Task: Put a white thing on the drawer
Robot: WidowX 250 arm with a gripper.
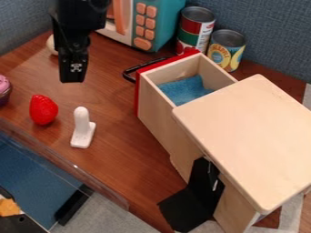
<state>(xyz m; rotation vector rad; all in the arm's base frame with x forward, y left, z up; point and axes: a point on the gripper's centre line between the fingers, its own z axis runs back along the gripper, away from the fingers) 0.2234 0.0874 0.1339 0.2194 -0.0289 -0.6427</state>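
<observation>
Locate the black gripper (73,81) at the upper left of the camera view, pointing down above the brown table (118,154). You cannot determine from this view whether it is spread or pressed together.

Below it in the view, you have the white thing (82,128) on the table, a rounded post on a flat base. Just beside it, to your left in the view, is the red strawberry (43,110). A pink-topped cupcake (4,90) is at the left edge. Partly behind the gripper, note a pale rounded object (52,44).

To the right of the white thing, and apart from it, is the open drawer (159,110): wooden walls, red front, black handle (128,72), blue lining (184,89) inside. It extends from the wooden cabinet (249,136). A black bracket (193,200) stands against the cabinet's near side.

At the rear, you have a teal toy microwave (163,22) with orange buttons, then two cans (197,28) standing upright beyond the drawer. At the lower left is a blue surface (36,175).
</observation>
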